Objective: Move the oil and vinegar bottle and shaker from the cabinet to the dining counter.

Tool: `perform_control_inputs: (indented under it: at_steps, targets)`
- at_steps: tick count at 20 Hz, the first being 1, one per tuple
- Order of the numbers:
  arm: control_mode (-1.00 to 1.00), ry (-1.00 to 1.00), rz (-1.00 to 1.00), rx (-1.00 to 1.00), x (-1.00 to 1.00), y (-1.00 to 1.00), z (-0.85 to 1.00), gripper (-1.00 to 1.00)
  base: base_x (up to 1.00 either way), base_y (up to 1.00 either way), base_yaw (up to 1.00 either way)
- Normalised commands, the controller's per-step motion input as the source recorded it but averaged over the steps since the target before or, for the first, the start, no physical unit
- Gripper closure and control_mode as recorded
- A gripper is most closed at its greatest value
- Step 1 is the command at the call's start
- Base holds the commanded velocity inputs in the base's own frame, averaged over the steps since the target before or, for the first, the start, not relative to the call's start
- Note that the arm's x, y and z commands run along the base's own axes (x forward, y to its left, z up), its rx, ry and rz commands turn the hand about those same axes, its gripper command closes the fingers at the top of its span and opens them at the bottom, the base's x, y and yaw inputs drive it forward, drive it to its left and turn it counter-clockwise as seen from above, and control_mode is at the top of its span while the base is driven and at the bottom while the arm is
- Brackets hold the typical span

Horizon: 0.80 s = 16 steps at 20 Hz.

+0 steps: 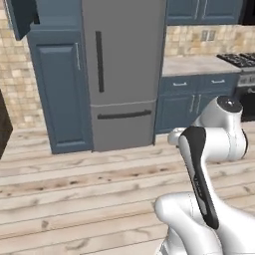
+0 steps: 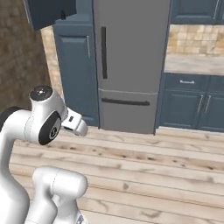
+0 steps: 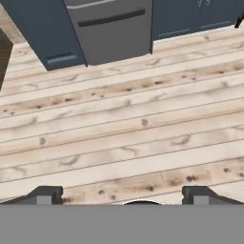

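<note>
The tall slate-blue cabinet (image 1: pixel 62 89) (image 2: pixel 76 74) stands left of the fridge, its panelled door closed, with a grey bar handle. Above it a dark blue upper door (image 1: pixel 22 17) (image 2: pixel 50 13) hangs open. The cabinet's foot (image 3: pixel 43 33) shows at the top left of the hand view. My gripper (image 3: pixel 123 198) is open, its fingertips (image 3: pixel 45 195) wide apart over bare plank floor with nothing between them. My arm is folded close above the base, well short of the cabinet. The oil and vinegar bottle, the shaker and the dining counter are out of view.
A grey fridge (image 1: pixel 122 74) (image 2: pixel 131 65) (image 3: pixel 109 28) stands straight ahead. Low blue cupboards (image 1: pixel 199 99) (image 2: pixel 192 100) under a stone counter run to the right, with a stove (image 1: pixel 241 60) at the far right. A dark brown object (image 1: pixel 4 124) (image 3: pixel 4 52) is at the left edge. Open wooden floor lies ahead.
</note>
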Motion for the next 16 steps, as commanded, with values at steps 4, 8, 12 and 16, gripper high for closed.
perform_control_inputs:
  at_steps: [4,8,12,16]
  targets:
    - [1.0,0.0,0.0,0.0,0.0,0.0,0.0,-1.0,0.67,0.0,0.54]
    - [1.0,0.0,0.0,0.0,0.0,0.0,0.0,-1.0,0.72,0.09,0.42]
    - [1.0,0.0,0.0,0.0,0.0,0.0,0.0,-1.0,0.74,0.03,0.2]
    - [1.0,0.0,0.0,0.0,0.0,0.0,0.0,-1.0,0.72,0.21,0.02]
